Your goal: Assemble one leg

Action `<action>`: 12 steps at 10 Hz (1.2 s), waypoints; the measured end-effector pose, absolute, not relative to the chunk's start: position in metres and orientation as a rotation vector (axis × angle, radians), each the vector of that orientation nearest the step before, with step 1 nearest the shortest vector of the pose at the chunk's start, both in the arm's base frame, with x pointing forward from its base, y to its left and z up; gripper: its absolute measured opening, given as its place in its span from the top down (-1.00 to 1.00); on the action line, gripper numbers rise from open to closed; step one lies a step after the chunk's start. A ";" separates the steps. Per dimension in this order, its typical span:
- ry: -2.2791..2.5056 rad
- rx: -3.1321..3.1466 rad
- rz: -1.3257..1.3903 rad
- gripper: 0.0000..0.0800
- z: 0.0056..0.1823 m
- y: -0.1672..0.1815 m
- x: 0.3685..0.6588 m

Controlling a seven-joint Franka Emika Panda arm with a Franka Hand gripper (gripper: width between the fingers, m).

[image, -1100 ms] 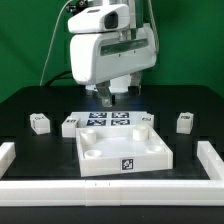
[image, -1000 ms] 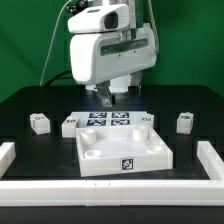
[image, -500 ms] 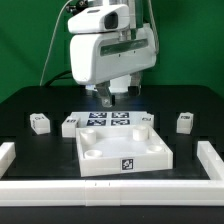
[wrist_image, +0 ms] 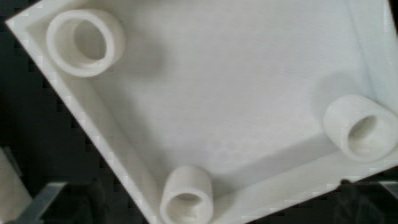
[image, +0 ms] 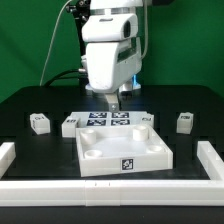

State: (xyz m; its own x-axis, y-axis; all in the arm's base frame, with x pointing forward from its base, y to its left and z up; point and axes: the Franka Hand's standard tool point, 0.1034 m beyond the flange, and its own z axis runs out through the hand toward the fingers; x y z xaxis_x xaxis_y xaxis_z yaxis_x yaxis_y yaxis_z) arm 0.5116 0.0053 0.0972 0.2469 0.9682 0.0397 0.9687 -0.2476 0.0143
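Observation:
Several small white tagged legs lie on the black table: one leg (image: 39,123) at the exterior view's left, a second (image: 68,126) next to the tray's far left corner, a third (image: 184,122) at the right, and one more (image: 150,119) behind the tray's far right corner. My gripper (image: 113,102) hangs above the marker board, just behind the large white tray (image: 122,158), touching no leg. It is empty and its jaws stand apart. The wrist view is filled by the tray (wrist_image: 214,90) with three round corner sockets; no leg shows there.
The marker board (image: 100,120) lies flat behind the tray, under the gripper. A low white rail runs along the table's left (image: 8,155), right (image: 213,155) and front (image: 110,190) edges. A green wall stands behind the arm.
The hand has turned about its vertical axis, so it now shows its narrow side. The fingers have come slightly lower. The parts have not moved.

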 end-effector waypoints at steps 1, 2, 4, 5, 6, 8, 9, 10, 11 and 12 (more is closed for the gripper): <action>-1.971 -2.425 -0.030 -0.62 0.090 0.007 0.504; -1.960 -2.436 -0.032 -0.62 0.090 0.006 0.506; -1.959 -2.436 -0.031 -0.62 0.090 0.005 0.505; -1.958 -2.436 -0.031 -0.62 0.090 0.005 0.505; -1.958 -2.436 -0.030 -0.62 0.090 0.005 0.505; -2.141 -2.316 -0.044 -0.62 0.086 0.006 0.499; -2.250 -2.211 -0.025 -0.62 0.080 0.006 0.490; -2.320 -2.137 -0.003 -0.62 0.076 0.006 0.485; -2.376 -2.071 0.020 -0.62 0.070 0.003 0.481; -2.414 -2.022 0.039 -0.62 0.065 0.000 0.477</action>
State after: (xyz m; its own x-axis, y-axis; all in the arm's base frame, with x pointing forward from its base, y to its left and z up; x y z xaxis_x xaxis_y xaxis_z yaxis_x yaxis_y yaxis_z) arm 0.4769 0.0000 0.0649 -0.1752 0.9843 -0.0217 0.9845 0.1749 -0.0140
